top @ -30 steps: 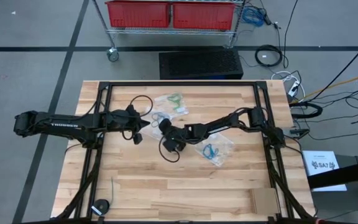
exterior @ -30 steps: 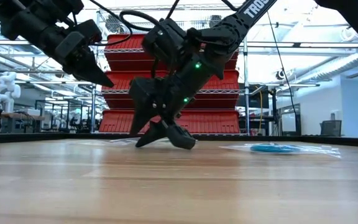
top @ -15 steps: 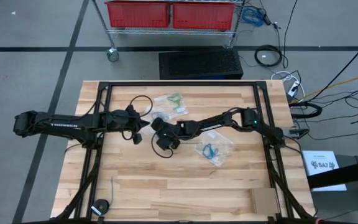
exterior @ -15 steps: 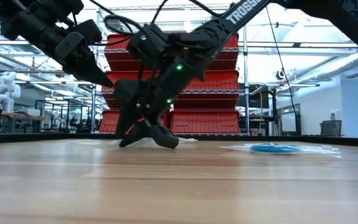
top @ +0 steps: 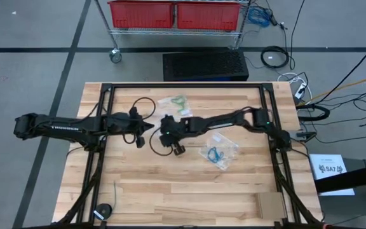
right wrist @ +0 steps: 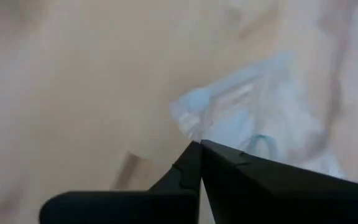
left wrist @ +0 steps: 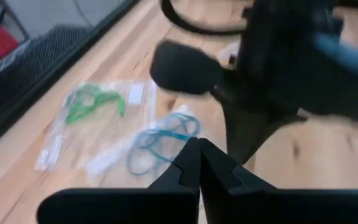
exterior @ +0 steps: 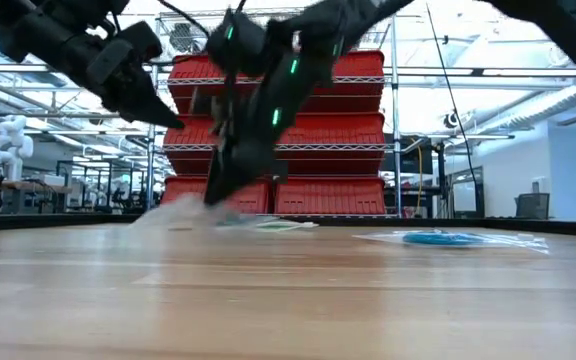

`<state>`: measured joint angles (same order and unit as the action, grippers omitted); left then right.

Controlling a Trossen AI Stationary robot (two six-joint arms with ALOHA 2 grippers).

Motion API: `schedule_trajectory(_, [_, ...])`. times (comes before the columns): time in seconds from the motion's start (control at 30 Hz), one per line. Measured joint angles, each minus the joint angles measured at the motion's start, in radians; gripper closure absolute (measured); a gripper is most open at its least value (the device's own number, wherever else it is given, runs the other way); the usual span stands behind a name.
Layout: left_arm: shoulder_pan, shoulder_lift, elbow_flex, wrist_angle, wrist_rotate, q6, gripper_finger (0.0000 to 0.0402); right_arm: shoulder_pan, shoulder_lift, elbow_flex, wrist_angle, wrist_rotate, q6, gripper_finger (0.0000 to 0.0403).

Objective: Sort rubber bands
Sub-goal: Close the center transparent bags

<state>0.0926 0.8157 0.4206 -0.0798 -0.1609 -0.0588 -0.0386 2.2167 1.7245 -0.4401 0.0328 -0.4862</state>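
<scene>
R gripper [top: 164,123] sits near table centre, fingers pressed together. In the right wrist view the closed tips meet at the corner of a clear bag [right wrist: 272,106] w/ a teal loop inside; whether the bag is actually pinched, can't tell. In the low view the bag looks blurred under that gripper, just off the wood.

L gripper [top: 146,128] hovers just beside it, above the tabletop [top: 170,191] — fingers closed, nothing between them.

Rubber bands, 3 clusters, each in a clear bag:
- light green bands [top: 179,102] – far side of table.
- teal-blue bands [left wrist: 163,140] – next to the R gripper.
- bright blue bands [top: 216,153] – nearer the R arm's base.
</scene>
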Motion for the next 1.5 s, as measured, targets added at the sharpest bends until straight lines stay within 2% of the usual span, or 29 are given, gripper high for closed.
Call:
schedule_trajectory(0.13, [-0.038, -0.026, 0.0, 0.012, 0.003, 0.022, 0.04, 0.019, -0.061, -0.013, -0.091, -0.04, 0.16, 0.0403])
schedule_trajectory(0.3, [-0.109, -0.064, 0.0, 0.03, 0.004, 0.075, 0.04, 0.066, -0.2, -0.091, -0.073, -0.037, 0.288, 0.0403])
schedule_trajectory(0.4, [-0.155, -0.081, 0.0, 0.076, 0.023, 0.123, 0.04, 0.093, -0.296, -0.187, -0.018, 0.014, 0.369, 0.0403])
schedule_trajectory(0.6, [-0.197, -0.04, 0.0, 0.223, 0.169, 0.17, 0.0393, 0.136, -0.466, -0.372, 0.184, 0.142, 0.468, 0.0403])
schedule_trajectory(0.7, [-0.206, 0.011, 0.0, 0.302, 0.176, 0.179, 0.036, 0.15, -0.484, -0.411, 0.237, 0.169, 0.468, 0.0403])
schedule_trajectory(0.83, [-0.206, 0.083, 0.0, 0.365, 0.087, 0.172, 0.0292, 0.167, -0.494, -0.408, 0.29, 0.18, 0.437, 0.0403])
schedule_trajectory(0.97, [-0.205, 0.141, 0.01, 0.418, 0.079, 0.167, 0.0228, 0.174, -0.492, -0.408, 0.308, 0.18, 0.417, 0.0403])
schedule_trajectory(1.1, [-0.206, 0.173, 0.04, 0.421, 0.079, 0.119, 0.02, 0.173, -0.492, -0.408, 0.307, 0.181, 0.415, 0.0403])
schedule_trajectory(1.3, [-0.206, 0.23, 0.056, 0.404, 0.079, 0.117, 0.0213, 0.173, -0.492, -0.408, 0.319, 0.182, 0.409, 0.0403])
schedule_trajectory(1.4, [-0.206, 0.261, 0.064, 0.404, 0.075, 0.117, 0.0239, 0.173, -0.492, -0.408, 0.324, 0.19, 0.403, 0.0403])
schedule_trajectory(1.5, [-0.205, 0.28, 0.075, 0.404, 0.037, 0.117, 0.028, 0.173, -0.492, -0.408, 0.325, 0.207, 0.396, 0.0403])
